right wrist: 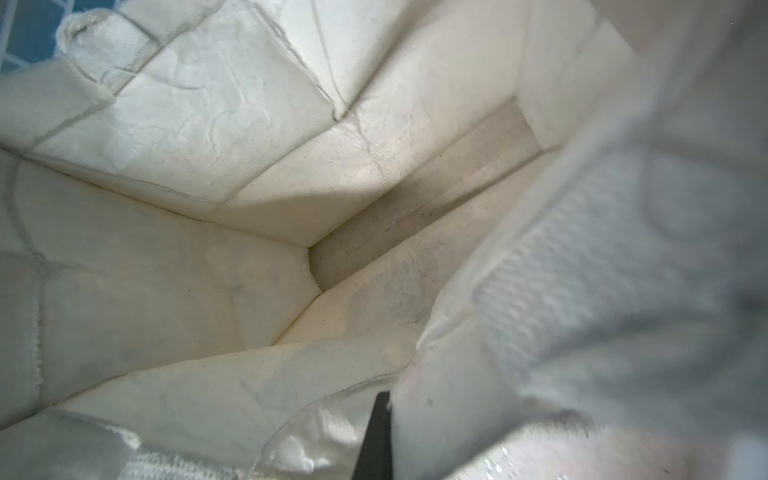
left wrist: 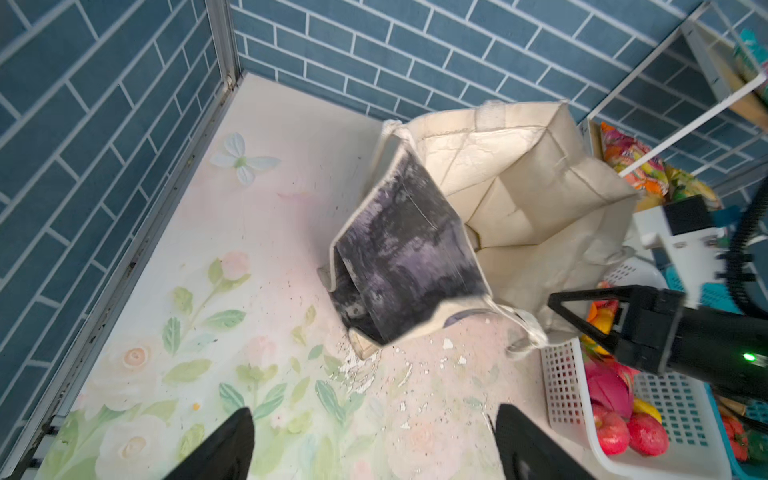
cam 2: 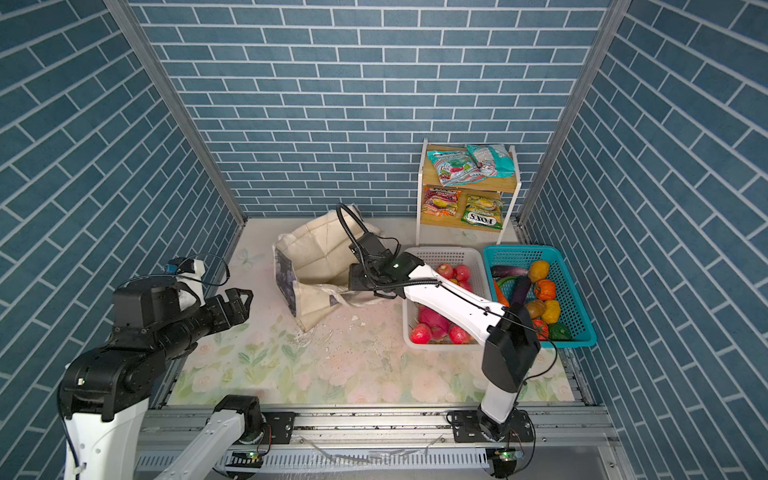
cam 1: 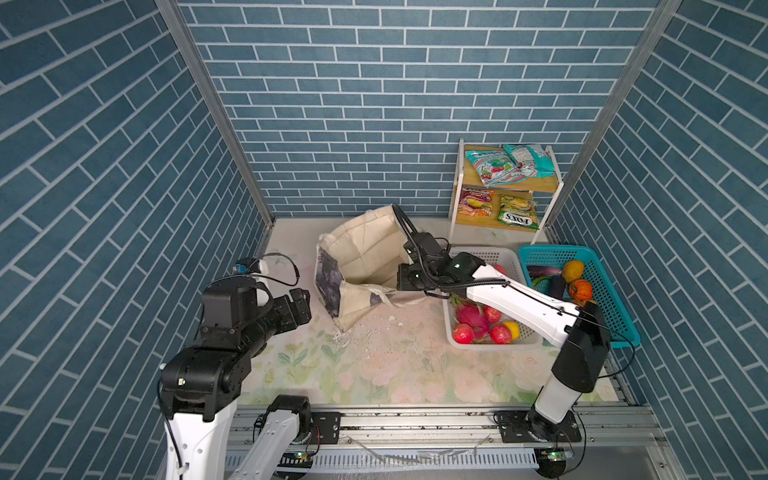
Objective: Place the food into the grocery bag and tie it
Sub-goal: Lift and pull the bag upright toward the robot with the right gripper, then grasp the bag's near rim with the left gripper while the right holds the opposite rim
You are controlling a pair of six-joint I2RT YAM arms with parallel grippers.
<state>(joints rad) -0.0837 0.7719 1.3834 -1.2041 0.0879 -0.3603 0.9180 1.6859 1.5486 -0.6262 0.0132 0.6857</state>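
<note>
The cream grocery bag (cam 1: pixel 365 257) (cam 2: pixel 320 257) stands open on the floral mat, a grey-black printed panel (left wrist: pixel 407 257) facing left. My right gripper (cam 1: pixel 401 279) (cam 2: pixel 353 279) (left wrist: pixel 555 301) is shut on the bag's right rim; the right wrist view shows one black finger (right wrist: pixel 376 436) pressed against fabric and the bag's bare inside (right wrist: pixel 249 166). My left gripper (cam 1: pixel 301 305) (cam 2: pixel 243 303) (left wrist: pixel 374 415) hovers open above the mat, left of the bag and apart from it. The food includes a pink dragon fruit (cam 1: pixel 471 316), red apples (cam 1: pixel 463 333) and teal snack packets (cam 1: pixel 511 164).
A white perforated basket (cam 1: pixel 494 344) with fruit sits right of the bag, under my right arm. A teal basket (cam 1: pixel 623 328) of vegetables stands beyond it by the right wall. A small shelf (cam 1: pixel 457 199) with packets is at the back right. White flakes litter the mat.
</note>
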